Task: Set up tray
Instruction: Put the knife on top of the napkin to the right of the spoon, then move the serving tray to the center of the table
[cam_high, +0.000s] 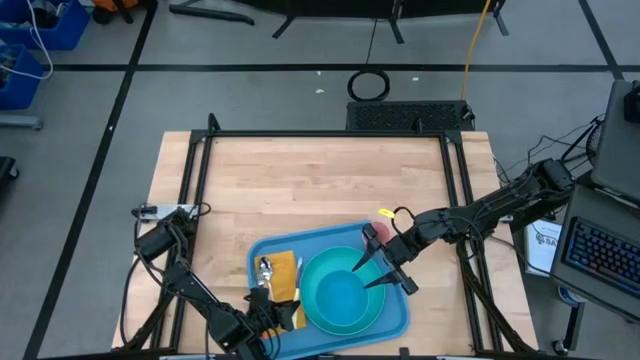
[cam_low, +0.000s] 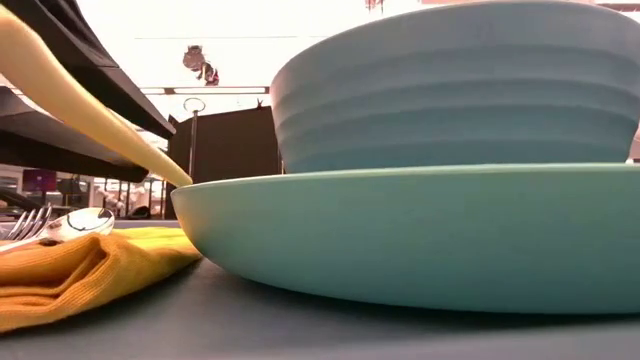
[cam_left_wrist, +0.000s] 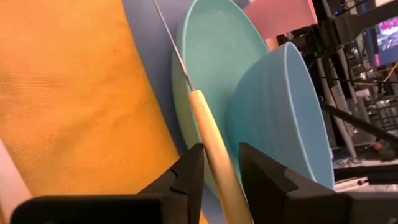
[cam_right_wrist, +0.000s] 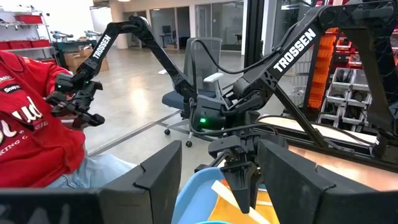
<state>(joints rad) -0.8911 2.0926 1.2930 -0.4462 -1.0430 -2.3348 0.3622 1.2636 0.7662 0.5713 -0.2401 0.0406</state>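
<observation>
The large flat rectangular blue plastic tray (cam_high: 402, 318) with rounded corners and a low raised rim lies flat on the wooden bench (cam_high: 320, 190), near its front edge and slightly right of the middle, turned a little askew to the bench's sides. It carries a round teal plate (cam_high: 375, 318) with a teal bowl (cam_high: 335, 298) in it on its right part, and a yellow cloth napkin (cam_high: 283, 272) with cutlery on its left part.

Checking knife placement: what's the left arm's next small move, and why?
Probably move the left gripper over the napkin and lay the knife down there. Its fingers hold the knife by its handle, tilted above the gap between the napkin and plate on the tray.
</observation>
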